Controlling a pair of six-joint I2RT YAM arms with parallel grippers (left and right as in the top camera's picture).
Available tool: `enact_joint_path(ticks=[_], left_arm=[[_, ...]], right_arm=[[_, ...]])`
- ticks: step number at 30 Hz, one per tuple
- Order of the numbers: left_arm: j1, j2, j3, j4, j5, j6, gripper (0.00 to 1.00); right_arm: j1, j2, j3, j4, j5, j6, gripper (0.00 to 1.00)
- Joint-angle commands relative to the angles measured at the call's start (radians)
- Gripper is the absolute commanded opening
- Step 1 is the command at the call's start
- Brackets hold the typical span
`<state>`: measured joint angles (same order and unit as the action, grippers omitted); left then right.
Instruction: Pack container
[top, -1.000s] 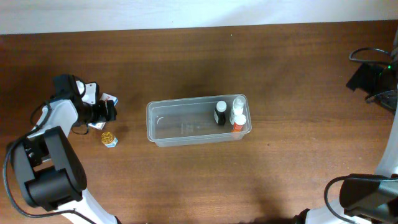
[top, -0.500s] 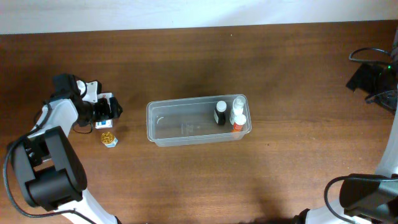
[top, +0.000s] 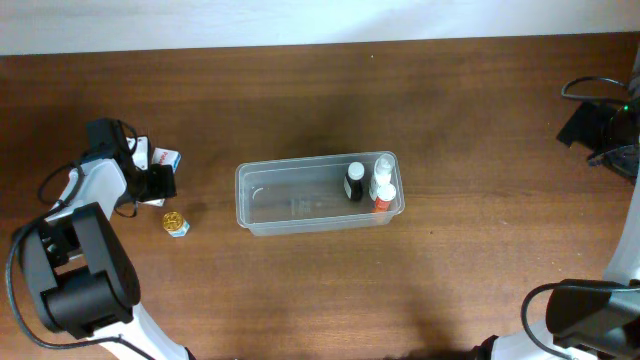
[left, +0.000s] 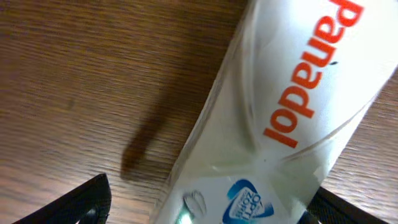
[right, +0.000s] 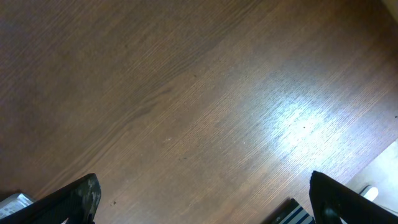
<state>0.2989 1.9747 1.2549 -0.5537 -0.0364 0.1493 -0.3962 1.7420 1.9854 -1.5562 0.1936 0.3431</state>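
Your container sits mid-table, long side running L-R, w/ 3 small bottles upright at its right end: a dark one w/ white cap, a clear one and an orange one. Well off to its left lies a white Panadol box, w/ a small gold item nearby. Your left gripper straddles the box, jaws wide, left finger clear of it. Right gripper hangs over bare wood, jaws wide, holding nothing.
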Motion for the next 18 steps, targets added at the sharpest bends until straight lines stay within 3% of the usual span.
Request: enact_joint_path(ticks=[1,9,18], left_arm=[[-0.007,0.009,0.002,0.021,-0.086,0.014,0.89],[-0.031,0.009,0.002,0.102,-0.088,0.119,0.99],[-0.076,0.019,0.002,0.193,-0.050,0.141,0.99]], right_arm=[[-0.003,-0.027,0.016,0.000,0.002,0.006,0.98],[-0.003,-0.027,0.016,0.000,0.002,0.006,0.99],[-0.003,-0.027,0.016,0.000,0.002,0.006,0.98]])
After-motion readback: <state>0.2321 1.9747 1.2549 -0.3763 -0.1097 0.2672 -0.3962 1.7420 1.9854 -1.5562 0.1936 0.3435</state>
